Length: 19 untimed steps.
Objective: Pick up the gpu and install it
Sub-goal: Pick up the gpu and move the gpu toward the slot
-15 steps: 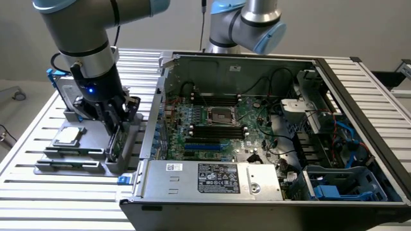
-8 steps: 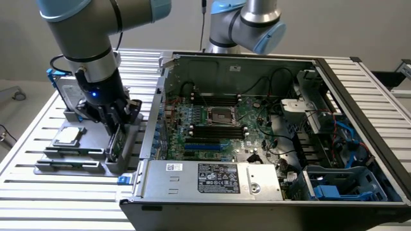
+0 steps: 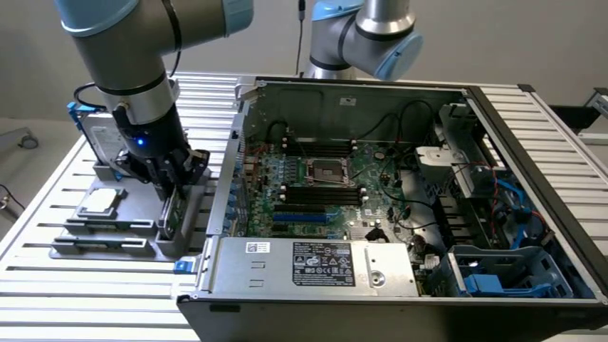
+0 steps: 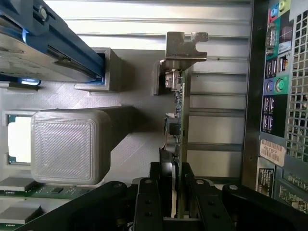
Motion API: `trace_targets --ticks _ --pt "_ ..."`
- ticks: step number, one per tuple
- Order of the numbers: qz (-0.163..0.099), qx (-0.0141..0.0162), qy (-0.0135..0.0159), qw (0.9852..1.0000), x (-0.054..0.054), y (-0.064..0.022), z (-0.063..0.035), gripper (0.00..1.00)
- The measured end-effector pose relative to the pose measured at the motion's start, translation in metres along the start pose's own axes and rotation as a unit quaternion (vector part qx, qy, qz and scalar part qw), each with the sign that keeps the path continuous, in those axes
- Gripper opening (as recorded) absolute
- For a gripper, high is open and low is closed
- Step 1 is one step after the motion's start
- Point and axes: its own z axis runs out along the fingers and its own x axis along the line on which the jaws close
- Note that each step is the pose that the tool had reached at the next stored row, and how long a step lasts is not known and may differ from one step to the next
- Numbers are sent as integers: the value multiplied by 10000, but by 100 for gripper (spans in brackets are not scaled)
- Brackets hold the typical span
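Observation:
The gpu (image 3: 172, 214) stands on edge in a slot of the grey holder (image 3: 114, 239), at the exterior view's left of the open computer case (image 3: 399, 192). My gripper (image 3: 169, 187) reaches straight down onto its upper edge. In the wrist view the green board of the gpu (image 4: 177, 110) runs away from me, with its silver bracket (image 4: 186, 45) at the far end. The gripper (image 4: 176, 192) has one black finger on each face of the card, but the fingers (image 4: 161, 185) do not press against it yet. The card still sits in the holder.
A hard drive in a blue frame (image 3: 95, 132) and a square processor chip (image 3: 102, 201) also sit in the holder. The case's motherboard (image 3: 323, 185) lies exposed, with blue slots (image 3: 304, 214) near the power supply (image 3: 314, 263). A second arm (image 3: 366, 35) stands behind the case.

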Motion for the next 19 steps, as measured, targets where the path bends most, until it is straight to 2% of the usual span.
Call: trace_targets --ticks 13,14,15,16,17,19 --pt "-1 0 -9 10000 0 0 -2 29" --pt "-1 0 -10 10000 0 0 -2 30" --pt "-1 0 -12 10000 0 0 -2 36" --pt "-1 0 -14 10000 0 0 -2 36" --pt "-1 0 -15 10000 0 0 -2 43" --pt "-1 0 -18 10000 2 0 -2 43"
